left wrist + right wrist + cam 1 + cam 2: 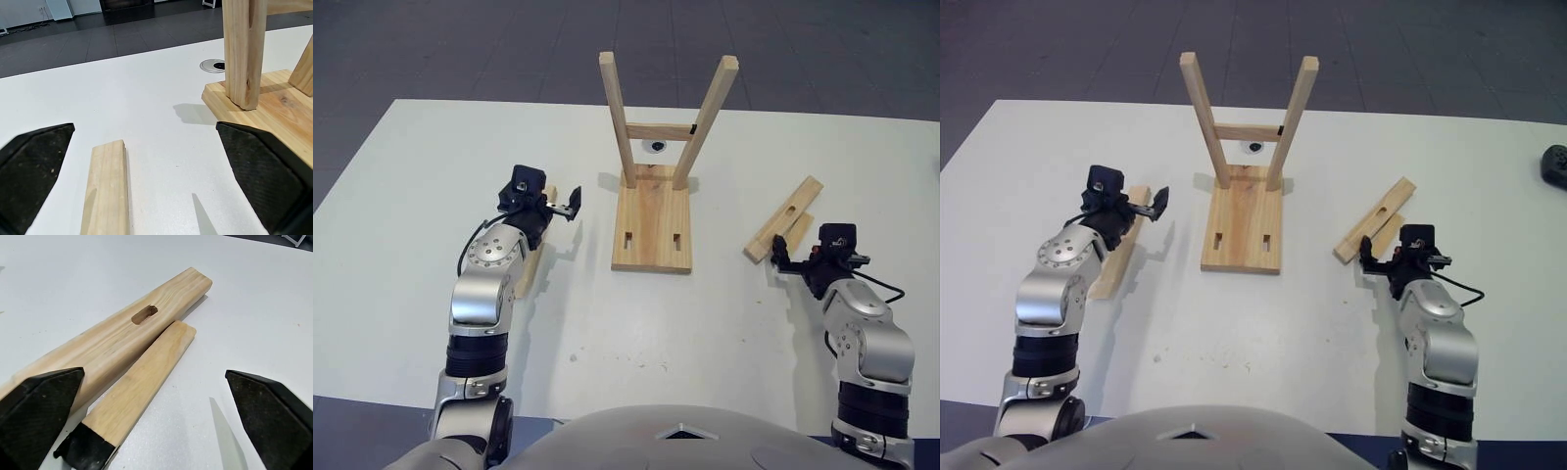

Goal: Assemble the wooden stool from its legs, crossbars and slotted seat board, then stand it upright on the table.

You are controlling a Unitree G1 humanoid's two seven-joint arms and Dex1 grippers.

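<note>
- On the left side of the table (pixel 431 176), you are seeing a loose leg (pixel 105 196) lying flat, running near to far, with the left arm over it.
- Your left gripper (pixel 146 147) is hanging above that leg's far end with its pads (pixel 34 171) spread wide and nothing between them but the wood lying below. They are not touching it.
- At the middle, the slotted seat board (pixel 651 230) is lying flat, its two near slots showing open.
- Two legs (pixel 617 117) are standing up from the board's far end, leaning apart towards their tops, and a crossbar (pixel 656 130) is bridging them partway up.
- Just beyond the board, a round grommet (pixel 656 146) is sitting in the tabletop.
- To the right, another leg with a slot (pixel 112 333) is lying at an angle, and a shorter crossbar (pixel 142 382) is resting against its near side, its near end looking dark.
- Your right gripper (pixel 155 374) is sitting just near of that pair, claw opened wide and gripping nothing.
</note>
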